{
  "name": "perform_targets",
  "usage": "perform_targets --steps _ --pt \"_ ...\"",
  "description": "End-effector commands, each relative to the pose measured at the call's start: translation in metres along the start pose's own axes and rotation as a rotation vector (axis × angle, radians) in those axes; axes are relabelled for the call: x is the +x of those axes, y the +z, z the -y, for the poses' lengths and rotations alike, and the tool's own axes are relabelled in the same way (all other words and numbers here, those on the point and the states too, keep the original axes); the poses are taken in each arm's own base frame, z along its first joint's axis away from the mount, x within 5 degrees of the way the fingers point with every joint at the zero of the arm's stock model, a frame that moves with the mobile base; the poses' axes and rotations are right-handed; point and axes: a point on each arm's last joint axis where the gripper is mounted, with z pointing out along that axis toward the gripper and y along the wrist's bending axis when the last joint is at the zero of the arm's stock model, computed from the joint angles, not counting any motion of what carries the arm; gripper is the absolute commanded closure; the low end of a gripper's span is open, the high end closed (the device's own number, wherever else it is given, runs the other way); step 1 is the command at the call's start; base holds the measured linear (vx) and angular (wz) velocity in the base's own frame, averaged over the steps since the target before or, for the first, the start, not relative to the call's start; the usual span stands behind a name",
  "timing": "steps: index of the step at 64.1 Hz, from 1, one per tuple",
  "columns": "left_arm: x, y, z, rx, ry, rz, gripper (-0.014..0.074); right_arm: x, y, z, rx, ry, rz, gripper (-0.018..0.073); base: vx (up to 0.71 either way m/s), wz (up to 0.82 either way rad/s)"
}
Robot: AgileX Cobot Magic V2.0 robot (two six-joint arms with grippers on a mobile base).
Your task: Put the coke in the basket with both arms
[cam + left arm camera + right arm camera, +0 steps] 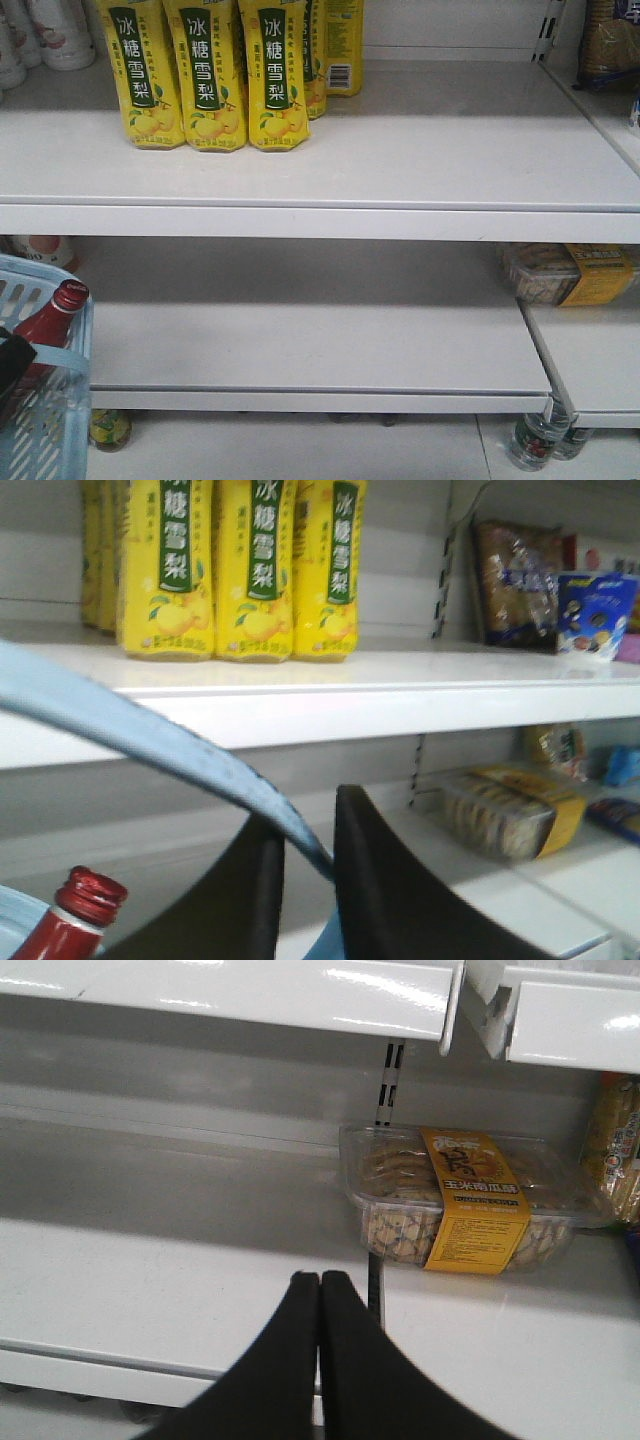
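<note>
The coke shows — a red-capped bottle [52, 318] inside the basket [48, 425]. Left gripper [308, 855] jaws pinch the basket's handle [150, 738]; right gripper [319, 1290] jaws pressed together, empty. Placement looks done.

Light blue slotted basket [45, 400], red-capped bottle [55, 315], yellow cartons [205, 70] w/ green labels, black pincer [319, 1290]

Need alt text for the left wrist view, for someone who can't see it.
The left gripper is closed on the light blue basket handle, which arcs up to the left. A red-capped bottle pokes up at lower left. Behind, yellow drink cartons stand on a white shelf.
</note>
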Motion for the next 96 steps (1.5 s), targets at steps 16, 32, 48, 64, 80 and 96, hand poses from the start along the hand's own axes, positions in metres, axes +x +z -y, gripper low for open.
perform_targets --steps 16,32,48,64,80,96 --pt "-0.016 0.001 -0.002 -0.047 0.232 0.055 0.0603 -0.014 -0.002 0.004 0.043 0.001 0.071 0.0569 0.0 0.0" --pt "-0.014 -0.007 -0.006 -0.099 0.279 0.073 0.0603 -0.014 -0.002 0.004 0.043 0.001 0.071 0.0569 0.0 0.0" --pt "0.006 -0.023 -0.016 -0.186 0.289 0.101 0.0603 -0.014 -0.002 0.004 0.043 0.001 0.071 0.0569 0.0 0.0" --pt "0.018 -0.034 -0.022 -0.261 0.302 0.13 0.0603 -0.014 -0.002 0.004 0.043 0.001 0.071 0.0569 0.0 0.0" --pt "0.018 -0.042 -0.023 -0.324 0.313 0.141 0.0603 -0.014 -0.002 0.004 0.043 0.001 0.071 0.0569 0.0 0.0" --pt "0.024 -0.048 -0.024 -0.367 0.351 0.089 0.0603 -0.014 -0.002 0.004 0.043 0.001 0.071 0.0569 0.0 0.0"
